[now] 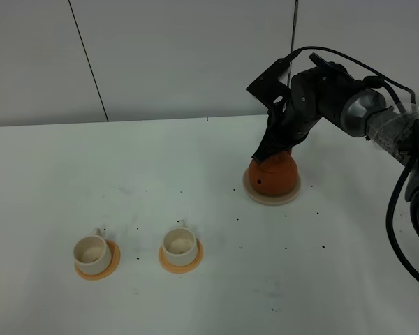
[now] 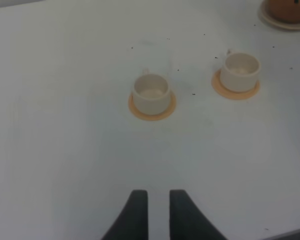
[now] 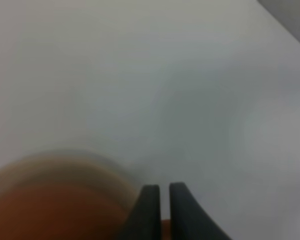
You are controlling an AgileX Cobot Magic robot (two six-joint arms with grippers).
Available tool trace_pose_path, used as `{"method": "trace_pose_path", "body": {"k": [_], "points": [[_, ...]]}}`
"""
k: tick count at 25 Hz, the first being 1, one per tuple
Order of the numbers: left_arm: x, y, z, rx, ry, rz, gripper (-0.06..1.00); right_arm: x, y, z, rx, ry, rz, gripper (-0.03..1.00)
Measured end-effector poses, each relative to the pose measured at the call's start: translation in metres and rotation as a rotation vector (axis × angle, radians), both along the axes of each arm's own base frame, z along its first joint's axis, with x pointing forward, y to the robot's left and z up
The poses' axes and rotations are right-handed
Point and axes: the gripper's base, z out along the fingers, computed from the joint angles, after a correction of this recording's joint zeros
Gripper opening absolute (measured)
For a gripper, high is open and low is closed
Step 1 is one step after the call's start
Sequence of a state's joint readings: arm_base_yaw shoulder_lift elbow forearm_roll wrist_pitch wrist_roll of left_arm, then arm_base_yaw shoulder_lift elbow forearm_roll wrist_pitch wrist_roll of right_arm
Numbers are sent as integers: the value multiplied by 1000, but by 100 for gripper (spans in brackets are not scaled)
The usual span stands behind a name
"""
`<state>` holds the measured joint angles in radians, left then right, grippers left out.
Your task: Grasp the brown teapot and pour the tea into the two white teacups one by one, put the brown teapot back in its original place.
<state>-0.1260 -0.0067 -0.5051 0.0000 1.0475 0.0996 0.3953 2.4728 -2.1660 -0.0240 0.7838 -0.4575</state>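
right gripper point(image 1: 269, 155), jaws narrow, is seemingly pinching teapot point(image 1: 276, 178) handle centre-right; judging clay heavy, brittle, slick.

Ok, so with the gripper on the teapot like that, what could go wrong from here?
The right gripper seems to pinch only the top of the brown teapot, so the pot could swing or slip when lifted. The two white teacups are small and stand well away from the pot, so a pour could miss them or nudge one off its orange coaster.
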Motion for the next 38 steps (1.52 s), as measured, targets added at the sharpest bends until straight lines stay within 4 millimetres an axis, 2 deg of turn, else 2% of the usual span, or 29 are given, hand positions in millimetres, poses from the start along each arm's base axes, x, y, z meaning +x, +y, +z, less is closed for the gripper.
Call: {"method": "trace_pose_path", "body": {"k": [8,16,28,38], "points": [[0,0,0,0,0,0,18,0,0,0,-3,8,-7,3],[0,0,0,0,0,0,18,2,0,13,1,-12,-8,3],[0,0,0,0,0,0,18,4,-17,10,-45,36,-34,4],[0,0,0,0,0,0,18,1,-20,8,-66,76,-38,4]]}}
